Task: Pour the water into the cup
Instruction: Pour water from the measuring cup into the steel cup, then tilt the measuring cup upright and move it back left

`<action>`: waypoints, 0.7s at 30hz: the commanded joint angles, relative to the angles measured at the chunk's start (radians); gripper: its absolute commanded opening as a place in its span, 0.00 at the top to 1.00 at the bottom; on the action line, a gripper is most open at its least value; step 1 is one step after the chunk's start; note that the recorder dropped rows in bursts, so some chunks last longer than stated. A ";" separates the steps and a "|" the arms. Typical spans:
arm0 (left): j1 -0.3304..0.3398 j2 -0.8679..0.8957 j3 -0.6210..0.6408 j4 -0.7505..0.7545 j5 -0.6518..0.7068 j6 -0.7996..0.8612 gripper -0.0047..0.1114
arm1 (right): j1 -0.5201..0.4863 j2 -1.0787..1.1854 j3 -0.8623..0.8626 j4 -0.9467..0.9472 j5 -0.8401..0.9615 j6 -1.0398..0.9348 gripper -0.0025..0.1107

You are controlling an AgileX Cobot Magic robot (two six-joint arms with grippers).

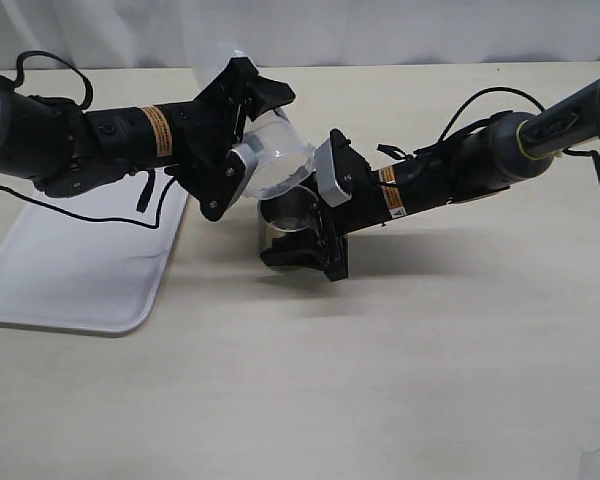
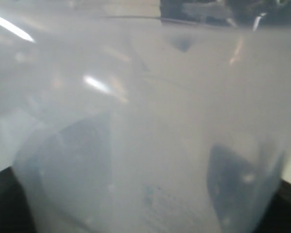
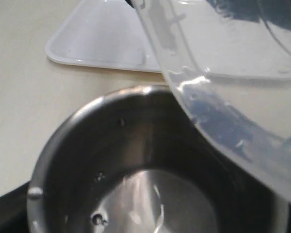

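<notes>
My left gripper (image 1: 242,145) is shut on the translucent plastic beaker (image 1: 278,152) and holds it tipped steeply, mouth down over the steel cup (image 1: 288,222). My right gripper (image 1: 320,215) is shut on the cup, which stands on the table. In the left wrist view the beaker (image 2: 145,136) fills the picture and my fingers (image 2: 233,179) show dark through its wall. In the right wrist view the beaker's rim (image 3: 233,102) hangs over the cup (image 3: 72,145). Clear rippling water (image 3: 155,204) lies on the cup's shiny bottom, with drops on its inner wall. I cannot tell whether water is left in the beaker.
A white tray (image 1: 70,270) lies on the table at the left under my left arm, and it also shows in the right wrist view (image 3: 102,43). Black cables trail over the tray and behind my right arm. The table is pale beige.
</notes>
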 commanded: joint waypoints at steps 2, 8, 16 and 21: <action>-0.002 0.001 0.003 -0.017 -0.010 -0.018 0.96 | 0.001 -0.006 -0.001 0.011 -0.021 -0.005 0.94; -0.002 0.001 0.003 -0.017 -0.010 -0.068 0.96 | 0.001 -0.006 -0.001 0.011 -0.021 -0.005 0.94; -0.002 0.001 0.003 -0.017 0.000 -0.319 0.96 | 0.001 -0.006 -0.001 0.011 -0.021 -0.005 0.94; 0.000 0.001 0.003 -0.138 0.002 -0.488 0.96 | 0.001 -0.006 -0.001 0.011 -0.021 -0.005 0.94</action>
